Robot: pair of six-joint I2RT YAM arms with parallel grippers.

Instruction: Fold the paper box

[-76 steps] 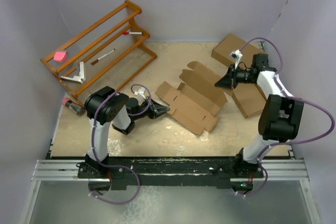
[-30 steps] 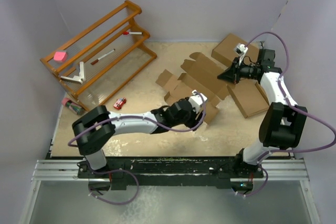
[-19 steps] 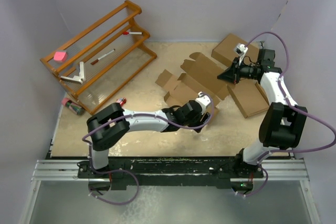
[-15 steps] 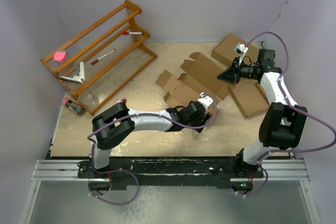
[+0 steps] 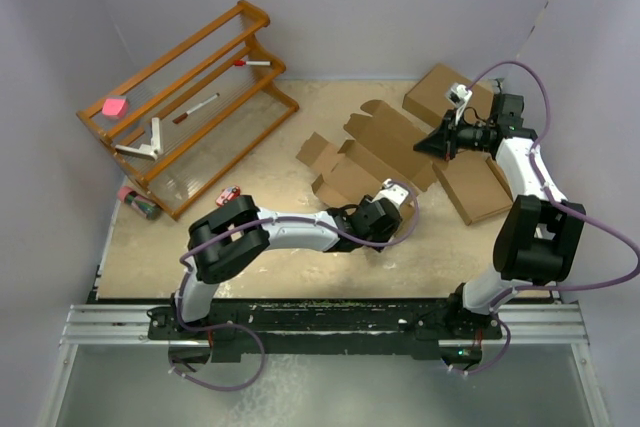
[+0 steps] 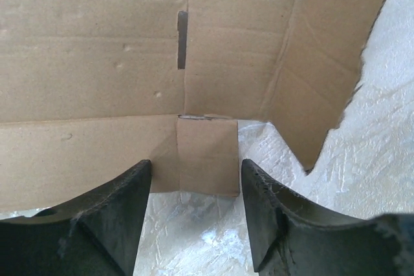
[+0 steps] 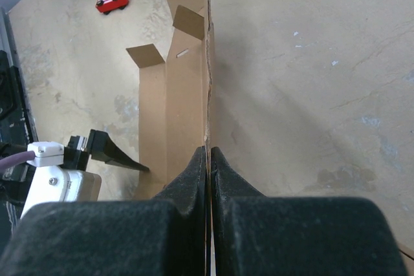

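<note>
The paper box (image 5: pixel 372 159) is a flat brown die-cut sheet, partly lifted on its right side. My right gripper (image 5: pixel 438 143) is shut on the sheet's right edge, which runs edge-on between its jaws in the right wrist view (image 7: pixel 208 152). My left gripper (image 5: pixel 398 215) is at the sheet's near edge, open. In the left wrist view a small square flap (image 6: pixel 208 156) of the paper box (image 6: pixel 116 63) lies just ahead of the gap between the two fingers (image 6: pixel 110 218), untouched. The left finger (image 7: pixel 119 154) also shows beside the sheet (image 7: pixel 174 114) in the right wrist view.
A wooden rack (image 5: pixel 190 97) with markers and a pink block (image 5: pixel 115 105) stands at the back left. A red toy car (image 5: pixel 228 195) lies in front of it. Two ready-made brown boxes (image 5: pixel 445 92) (image 5: pixel 475 187) sit by the right arm.
My left arm has slid right along the sheet's near edge and its jaws have opened. The right gripper keeps the same hold but has risen a little and tilted.
</note>
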